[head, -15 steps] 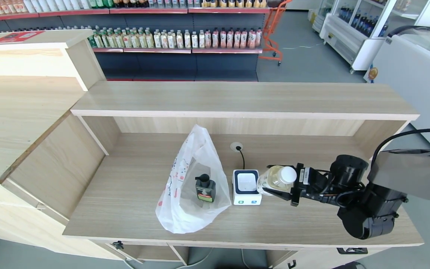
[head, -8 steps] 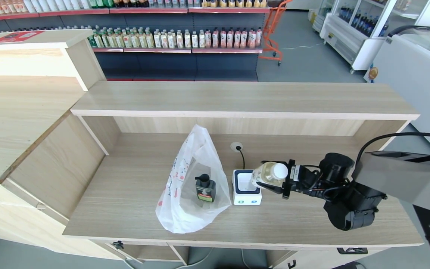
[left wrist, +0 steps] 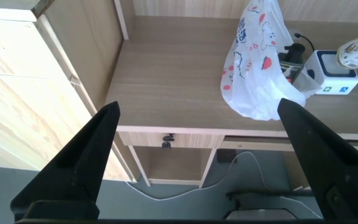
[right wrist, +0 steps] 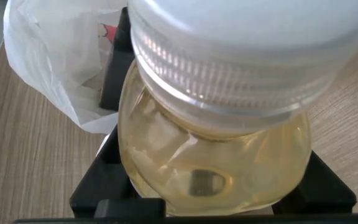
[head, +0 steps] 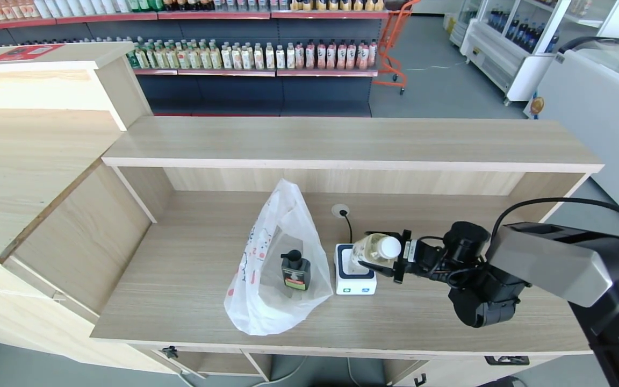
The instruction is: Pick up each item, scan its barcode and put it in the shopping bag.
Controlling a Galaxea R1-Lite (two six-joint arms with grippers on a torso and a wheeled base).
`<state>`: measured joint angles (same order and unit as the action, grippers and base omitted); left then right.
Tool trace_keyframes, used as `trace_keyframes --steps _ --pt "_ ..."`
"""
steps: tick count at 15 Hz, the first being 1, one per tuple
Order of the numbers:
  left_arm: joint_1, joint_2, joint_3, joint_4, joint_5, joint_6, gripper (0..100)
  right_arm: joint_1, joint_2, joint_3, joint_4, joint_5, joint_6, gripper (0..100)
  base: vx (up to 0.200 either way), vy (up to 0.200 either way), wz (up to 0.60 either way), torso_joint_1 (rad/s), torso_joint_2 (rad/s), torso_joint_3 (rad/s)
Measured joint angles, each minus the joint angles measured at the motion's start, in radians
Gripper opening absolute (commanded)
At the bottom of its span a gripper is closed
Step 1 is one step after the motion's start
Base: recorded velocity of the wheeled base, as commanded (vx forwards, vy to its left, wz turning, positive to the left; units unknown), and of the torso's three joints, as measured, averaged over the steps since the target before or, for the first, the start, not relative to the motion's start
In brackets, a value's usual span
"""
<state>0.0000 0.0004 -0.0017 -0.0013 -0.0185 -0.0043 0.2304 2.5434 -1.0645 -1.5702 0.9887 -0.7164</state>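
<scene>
Well, the right gripper (head: 378,250) is clamped around a clear bottle (head: 367,249) of pale yellow drink with a white cap. It holds the bottle tipped on its side just above the white and dark-blue scanner (head: 355,270). The bottle's label is too small to read. A black cable (head: 348,227) runs from the scanner back across the counter (head: 191,269). Just beside the scanner sits the shopping bag (head: 258,301), white plastic with red and blue print I can't make out. A dark pump bottle (head: 295,271) with a coloured label stands inside it. The left gripper (left wrist: 199,107) hangs well off to the bag's left, out from the counter's front edge, with its fingers spread wide around nothing.
</scene>
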Motion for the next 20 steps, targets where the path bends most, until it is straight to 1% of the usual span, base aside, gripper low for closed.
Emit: trace_keyframes --steps 4,11,13,15,17,18,19,20 --pt "0.0 0.0 0.0 0.0 0.0 0.0 100 0.012 0.041 -0.068 -0.004 0.003 0.0 0 0.0 0.0 0.0 0.0 0.0 0.0" --pt "0.0 0.0 0.0 0.0 0.0 0.0 100 0.01 0.024 -0.067 0.007 0.003 0.016 0 0.0 0.0 0.0 0.0 0.0 0.0" --pt "0.0 0.0 0.0 0.0 0.0 0.0 100 0.002 -0.026 -0.052 0.004 0.003 0.094 0 0.0 0.0 0.0 0.0 0.0 0.0" --pt "0.0 0.0 0.0 0.0 0.0 0.0 100 -0.014 -0.113 -0.017 0.003 0.0 0.221 0 0.0 0.0 0.0 0.0 0.0 0.0" --pt "0.0 0.0 0.0 0.0 0.0 0.0 100 -0.034 -0.227 0.048 0.002 -0.011 0.343 0 0.0 0.0 0.0 0.0 0.0 0.0" --pt "0.0 0.0 0.0 0.0 0.0 0.0 100 -0.042 -0.29 0.096 0.001 -0.034 0.407 0 0.0 0.0 0.0 0.0 0.0 0.0" --pt "0.0 0.0 0.0 0.0 0.0 0.0 100 -0.047 -0.363 0.159 0.001 -0.083 0.496 0 0.0 0.0 0.0 0.0 0.0 0.0" --pt "0.0 0.0 0.0 0.0 0.0 0.0 100 -0.049 -0.431 0.215 0.005 -0.154 0.59 0 0.0 0.0 0.0 0.0 0.0 0.0"
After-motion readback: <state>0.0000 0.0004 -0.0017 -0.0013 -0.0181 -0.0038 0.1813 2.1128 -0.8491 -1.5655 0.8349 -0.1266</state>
